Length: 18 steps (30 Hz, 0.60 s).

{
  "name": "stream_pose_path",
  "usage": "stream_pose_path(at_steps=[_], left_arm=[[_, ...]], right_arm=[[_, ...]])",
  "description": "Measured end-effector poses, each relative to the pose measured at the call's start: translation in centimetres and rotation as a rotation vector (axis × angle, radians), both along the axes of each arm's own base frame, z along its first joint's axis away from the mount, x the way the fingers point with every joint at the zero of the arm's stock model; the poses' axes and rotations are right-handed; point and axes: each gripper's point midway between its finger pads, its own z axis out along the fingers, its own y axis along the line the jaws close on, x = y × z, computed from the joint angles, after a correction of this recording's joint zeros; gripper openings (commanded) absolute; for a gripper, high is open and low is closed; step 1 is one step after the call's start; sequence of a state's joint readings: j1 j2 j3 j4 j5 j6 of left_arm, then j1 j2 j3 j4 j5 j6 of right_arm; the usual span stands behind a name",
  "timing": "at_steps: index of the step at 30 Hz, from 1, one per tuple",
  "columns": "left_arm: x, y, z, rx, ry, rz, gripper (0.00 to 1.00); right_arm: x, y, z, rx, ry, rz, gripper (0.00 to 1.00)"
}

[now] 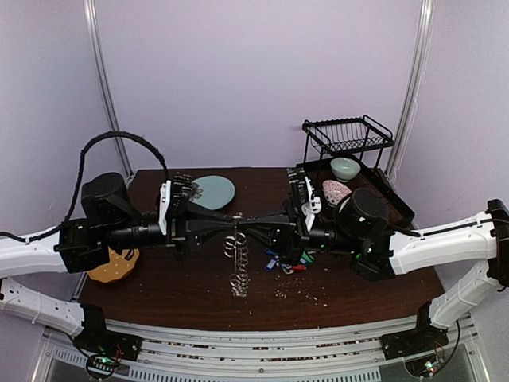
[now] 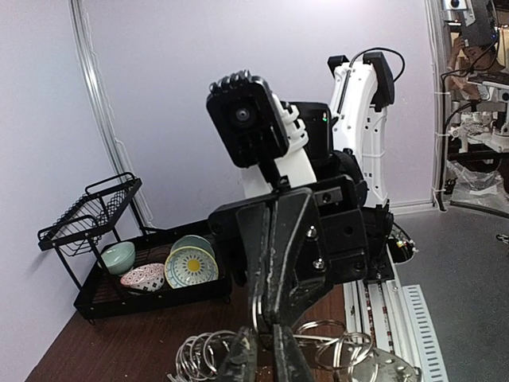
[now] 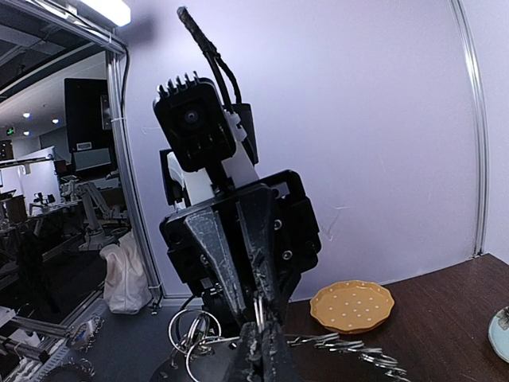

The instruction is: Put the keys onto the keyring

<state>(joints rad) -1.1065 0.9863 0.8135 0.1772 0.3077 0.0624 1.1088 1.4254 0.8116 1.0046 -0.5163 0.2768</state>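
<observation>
My left gripper [image 1: 229,231] and right gripper [image 1: 250,231] meet tip to tip above the middle of the table. Both are shut on the thin wire of the keyring [image 1: 238,267], which hangs below them as a silvery bunch in the air above the table. In the left wrist view the ring wire [image 2: 262,231] sits pinched between the right gripper's fingers [image 2: 294,239], just above my own left gripper [image 2: 269,354]. In the right wrist view the wire [image 3: 258,309] runs between both pairs of fingertips, above my right gripper [image 3: 265,350]. The keys [image 1: 288,263] with blue, red and green tags lie on the table under the right arm.
A black dish rack [image 1: 350,137] stands at the back right with bowls [image 1: 344,167] in its tray. A teal plate [image 1: 215,191] lies at the back middle. A yellow plate [image 1: 114,267] lies at the left edge and also shows in the right wrist view [image 3: 352,306]. Crumbs dot the front of the table.
</observation>
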Motion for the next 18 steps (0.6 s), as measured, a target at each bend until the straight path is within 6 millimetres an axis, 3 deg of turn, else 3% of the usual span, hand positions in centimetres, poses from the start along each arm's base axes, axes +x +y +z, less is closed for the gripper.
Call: stream_pose_path(at_steps=[2, 10, 13, 18], left_arm=[[0.1, 0.0, -0.1, 0.005, 0.003, 0.005, 0.0], [0.2, 0.1, -0.4, 0.015, 0.002, 0.014, 0.0], [0.5, 0.2, -0.6, 0.026, -0.004, 0.039, 0.0], [1.7, 1.2, -1.5, 0.091, -0.058, 0.127, 0.0]], right_arm=[[0.0, 0.0, 0.0, 0.0, 0.0, 0.0, 0.0], [0.0, 0.0, -0.2, -0.008, -0.005, -0.003, 0.0], [0.1, 0.1, -0.5, -0.02, -0.006, -0.006, 0.23], [1.0, -0.6, -0.9, -0.063, -0.004, -0.028, 0.38]])
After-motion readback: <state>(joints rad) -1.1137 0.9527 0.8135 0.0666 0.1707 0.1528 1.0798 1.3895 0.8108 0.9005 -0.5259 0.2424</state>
